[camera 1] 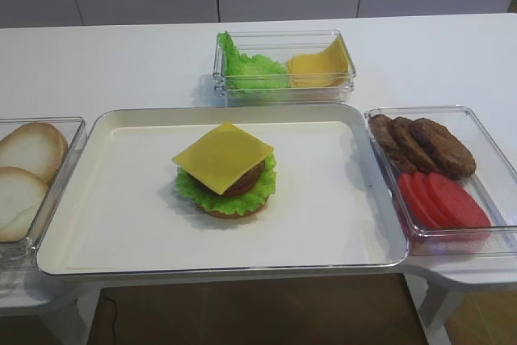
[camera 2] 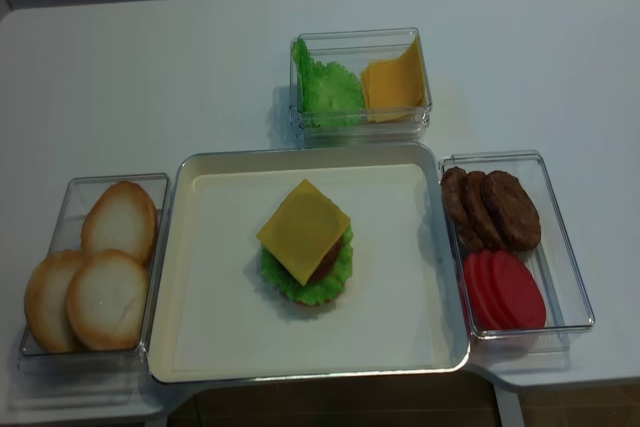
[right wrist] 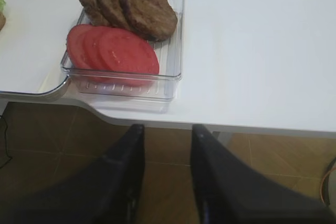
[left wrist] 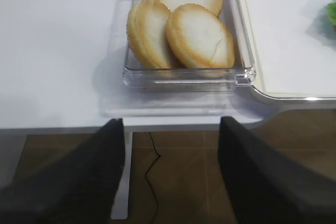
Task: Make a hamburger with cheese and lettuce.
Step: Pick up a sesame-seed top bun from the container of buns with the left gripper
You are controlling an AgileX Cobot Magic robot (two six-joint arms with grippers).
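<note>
The hamburger stands in the middle of the white tray, with no top bun on it. The yellow cheese square lies on top, over a brown patty. The green frilly lettuce rings the stack above the tan bun base. It also shows in the other overhead view. My left gripper is open and empty, higher than the table's front edge near the bun box. My right gripper is open and empty, higher than the table edge near the patty box. Neither gripper shows in the overhead views.
A clear box of pale bun halves stands left of the tray. A clear box with brown patties and red tomato slices stands right. A box behind holds loose lettuce leaves and yellow slices.
</note>
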